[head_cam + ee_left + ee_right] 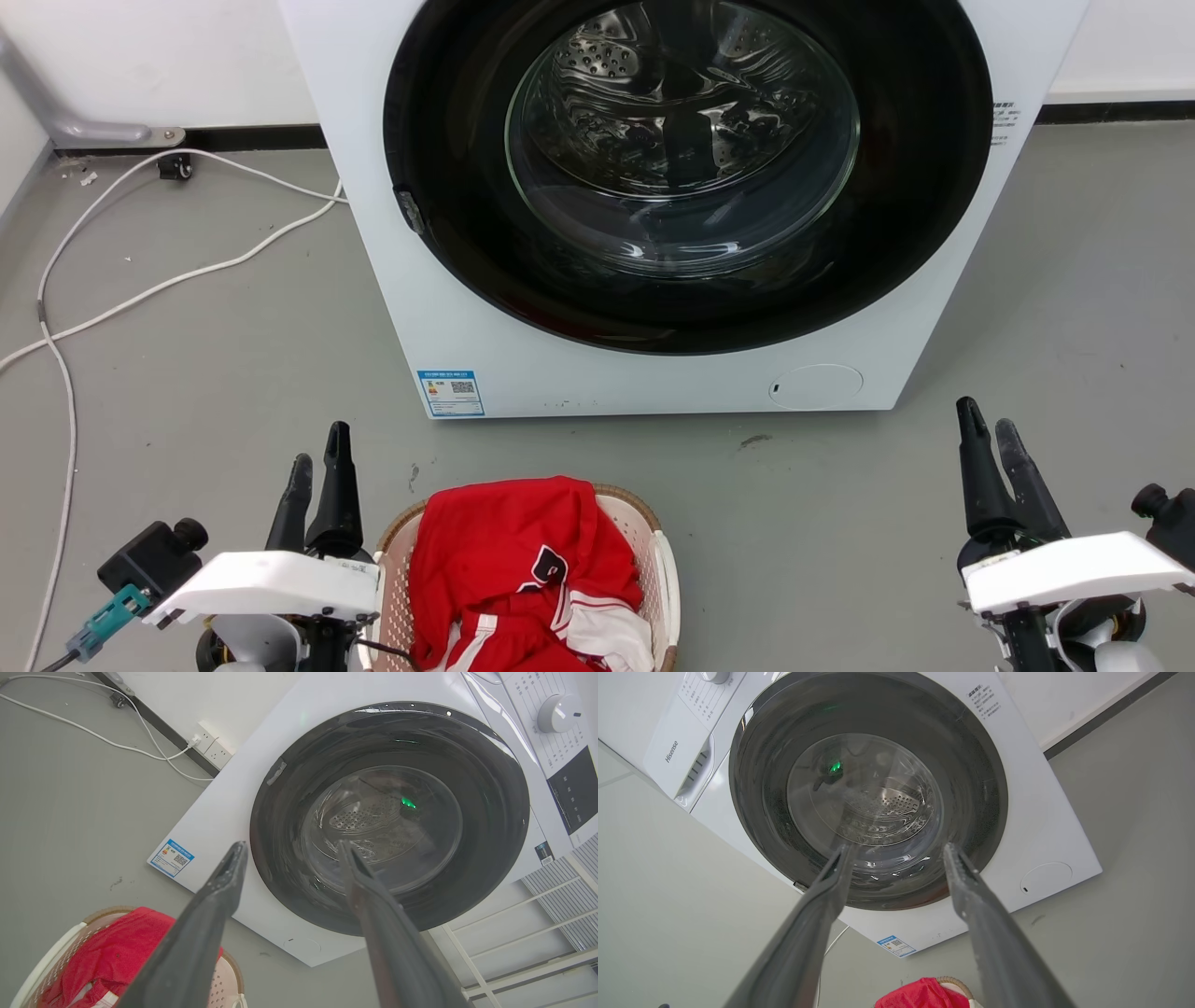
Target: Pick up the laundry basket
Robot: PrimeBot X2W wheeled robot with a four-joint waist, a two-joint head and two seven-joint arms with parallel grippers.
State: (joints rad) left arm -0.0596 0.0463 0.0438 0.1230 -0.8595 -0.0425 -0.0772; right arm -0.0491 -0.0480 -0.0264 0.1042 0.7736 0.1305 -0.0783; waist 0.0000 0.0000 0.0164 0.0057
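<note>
The laundry basket (665, 569), pale pink perforated plastic with a brown woven rim and white handles, stands on the floor at the bottom centre of the head view, heaped with a red and white garment (509, 560). My left gripper (317, 457) stands open just left of the basket's rim, fingers pointing up, nothing between them. Far off to the basket's right, my right gripper (988, 429) is open and empty too. The left wrist view catches the basket (224, 975) at its lower left; the right wrist view shows a bit of its rim (955, 983) at the bottom.
A white front-loading washer (485, 308) with a shut dark round door (686, 168) stands straight ahead, close behind the basket. White cables (140, 289) trail over the grey floor at the left. A white rack (537, 961) stands beside the washer.
</note>
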